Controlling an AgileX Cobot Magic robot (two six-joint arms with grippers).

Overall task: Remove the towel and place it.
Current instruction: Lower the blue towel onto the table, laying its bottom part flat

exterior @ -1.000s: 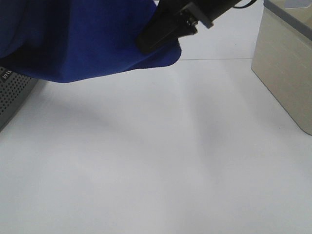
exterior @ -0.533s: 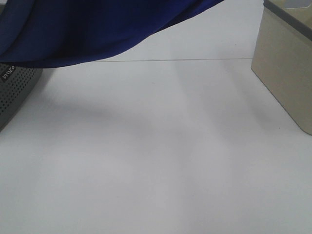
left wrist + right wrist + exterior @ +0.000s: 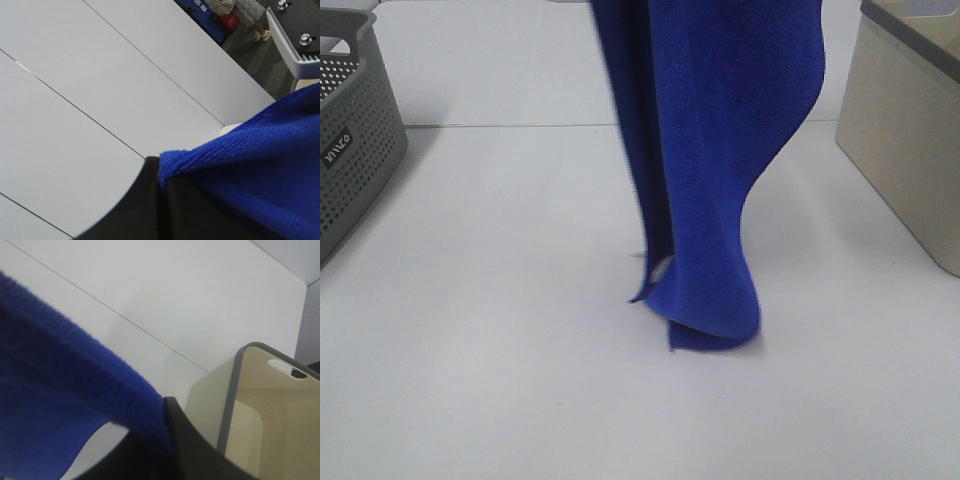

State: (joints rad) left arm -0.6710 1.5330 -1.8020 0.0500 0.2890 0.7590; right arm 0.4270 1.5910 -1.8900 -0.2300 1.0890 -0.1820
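The royal-blue towel [image 3: 710, 170] hangs straight down from above the top edge of the exterior high view, folded lengthwise. Its lower end [image 3: 712, 325] curls on the white table near the middle. Neither gripper shows in that view; both are above the frame. In the left wrist view my left gripper [image 3: 162, 175] is shut on an upper edge of the towel [image 3: 260, 165], which bunches out of the black fingers [image 3: 145, 210]. In the right wrist view my right gripper [image 3: 166, 412] is shut on another stretch of the towel's edge [image 3: 65, 385].
A grey perforated basket [image 3: 350, 140] stands at the left edge of the table. A beige bin with a grey rim [image 3: 910, 130] stands at the right, also seen open-topped in the right wrist view as the beige bin [image 3: 250, 415]. White table [image 3: 520, 380] lies between them.
The towel was spread across the upper left, over the basket. It has swung to the middle and now hangs vertically with its lower end on the table; the basket is uncovered.
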